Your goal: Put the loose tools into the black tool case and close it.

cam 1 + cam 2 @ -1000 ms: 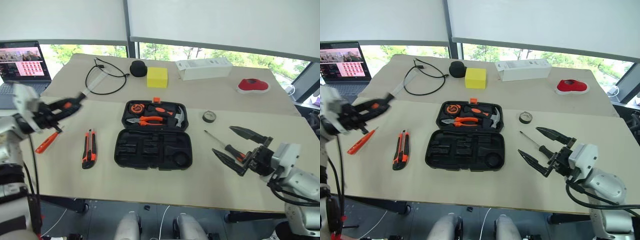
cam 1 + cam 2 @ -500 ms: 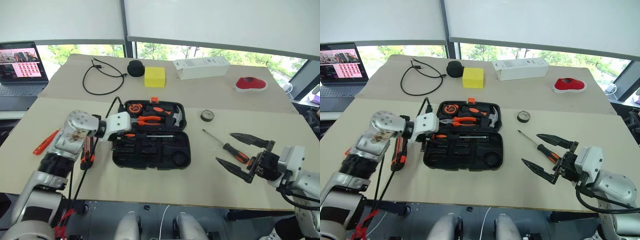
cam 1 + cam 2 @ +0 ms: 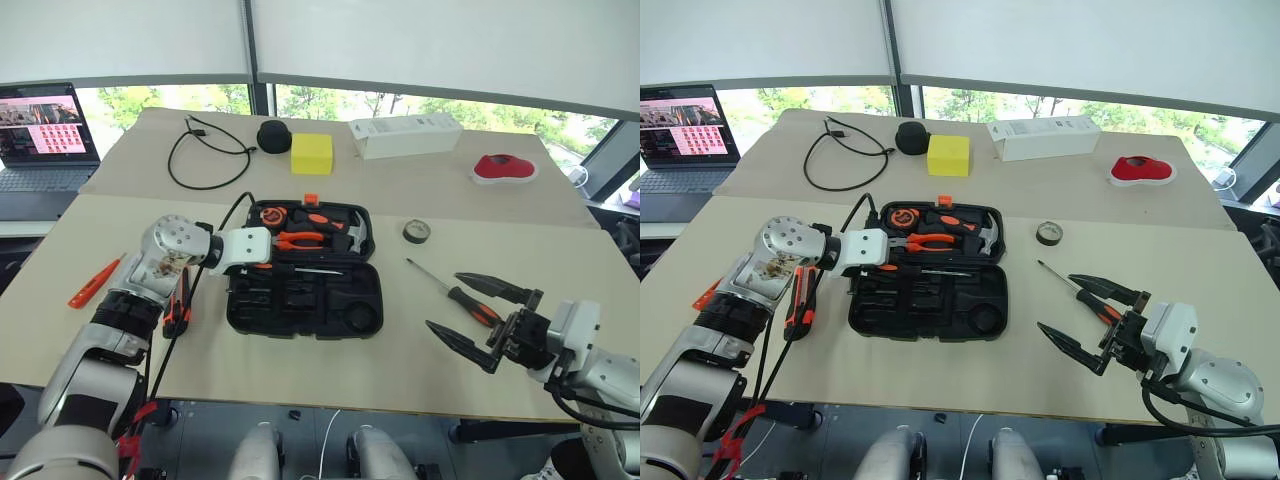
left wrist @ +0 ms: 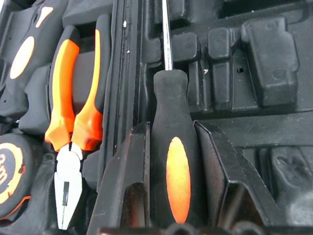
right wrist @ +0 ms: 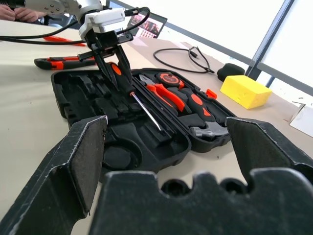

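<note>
The black tool case (image 3: 300, 312) lies open mid-table, with pliers (image 3: 300, 240) and a hammer (image 3: 357, 233) in its lid half. My left gripper (image 3: 262, 266) is shut on a black-and-orange screwdriver (image 4: 177, 176). The handle sits between the fingers (image 4: 128, 181) and the shaft (image 3: 320, 270) lies along the hinge over the moulded slots. In the right wrist view the screwdriver (image 5: 128, 88) slants tip-down. A second screwdriver (image 3: 462, 297) lies right of the case, beside my right gripper (image 3: 445, 302), which is open and empty. The utility knife (image 3: 180, 305) lies left of the case, partly behind my left arm. The orange tester screwdriver (image 3: 95, 282) lies further left.
At the back stand a yellow block (image 3: 312, 153), a round black speaker (image 3: 274, 135), a white box (image 3: 405, 135), a red object (image 3: 504, 168) and a looped cable (image 3: 205, 155). A tape roll (image 3: 418, 231) lies right of the case. A laptop (image 3: 40, 130) stands at far left.
My left gripper carried its screwdriver from high at the left down over the open case, then held still there. The right gripper has stayed open in place.
</note>
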{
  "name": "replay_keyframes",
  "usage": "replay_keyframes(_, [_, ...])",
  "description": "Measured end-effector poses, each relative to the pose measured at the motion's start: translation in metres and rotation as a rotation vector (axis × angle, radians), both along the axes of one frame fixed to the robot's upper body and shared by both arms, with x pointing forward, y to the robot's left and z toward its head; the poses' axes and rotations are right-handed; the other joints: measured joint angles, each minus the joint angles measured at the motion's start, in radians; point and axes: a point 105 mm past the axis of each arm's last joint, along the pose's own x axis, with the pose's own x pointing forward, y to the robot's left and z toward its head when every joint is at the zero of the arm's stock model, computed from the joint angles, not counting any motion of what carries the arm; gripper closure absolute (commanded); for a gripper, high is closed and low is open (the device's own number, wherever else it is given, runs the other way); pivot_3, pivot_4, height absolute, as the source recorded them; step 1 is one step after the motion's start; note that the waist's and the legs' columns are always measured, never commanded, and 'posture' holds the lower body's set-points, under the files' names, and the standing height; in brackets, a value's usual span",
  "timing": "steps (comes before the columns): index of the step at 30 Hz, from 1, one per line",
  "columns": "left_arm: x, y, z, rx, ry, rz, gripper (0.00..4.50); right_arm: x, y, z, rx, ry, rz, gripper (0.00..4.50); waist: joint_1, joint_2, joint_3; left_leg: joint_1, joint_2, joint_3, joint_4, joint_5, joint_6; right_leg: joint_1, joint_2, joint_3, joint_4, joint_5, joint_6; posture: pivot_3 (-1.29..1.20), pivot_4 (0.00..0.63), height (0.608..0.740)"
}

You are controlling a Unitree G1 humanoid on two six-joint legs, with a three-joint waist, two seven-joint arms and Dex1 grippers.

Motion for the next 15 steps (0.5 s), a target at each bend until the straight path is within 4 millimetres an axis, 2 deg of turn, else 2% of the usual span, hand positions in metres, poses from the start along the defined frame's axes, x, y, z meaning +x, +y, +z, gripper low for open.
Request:
replay_keyframes(5, [0.002, 0.008, -0.006, -0.004, 0.002, 0.016, 3.61, 0.002, 0.001, 0.002, -0.001, -0.011, 0.003, 0.0, -0.003, 0.0, 0.0, 0.0, 0.0, 0.0, 0.0, 0.0, 0.0, 0.0, 0.0, 0.0, 0.0, 0.0, 0.0, 0.0, 0.15, 0.74])
replay_keyframes(7, [0.003, 0.009, -0.008, -0.009, 0.008, 0.021, 2.61, 0.002, 0.001, 0.003, 0.0, -0.014, 0.005, 0.0, -0.003, 0.0, 0.0, 0.001, 0.0, 0.0, 0.0, 0.0, 0.0, 0.001, 0.0, 0.0, 0.0, 0.0, 0.0, 0.0, 0.15, 0.74])
replay_keyframes(12, [0.006, 0.006, -0.008, -0.067, 0.011, 0.026, 1.09, 0.003, 0.004, 0.002, 0.014, -0.012, 0.013, 0.0, 0.002, 0.004, -0.001, 0.002, -0.001, 0.0, 0.001, 0.0, 0.0, 0.002, -0.001, 0.0, 0.001, 0.0, 0.0, 0.0, 0.15, 0.74])
replay_keyframes(14, [0.009, 0.003, -0.005, -0.145, 0.012, 0.044, 0.35, 0.003, 0.006, 0.001, 0.016, -0.007, 0.021, 0.0, 0.004, 0.004, -0.001, 0.001, 0.0, 0.0, 0.002, 0.0, 0.0, 0.002, 0.0, 0.0, 0.001, 0.0, 0.0, 0.0, 0.15, 0.74])
replay_keyframes(15, [0.009, 0.002, -0.002, -0.19, 0.014, 0.048, 0.35, 0.002, 0.007, 0.0, 0.017, -0.004, 0.023, 0.0, 0.003, 0.004, -0.001, 0.0, 0.0, 0.0, 0.002, 0.0, 0.0, 0.001, 0.0, 0.0, 0.001, 0.0, 0.0, 0.0, 0.15, 0.74])
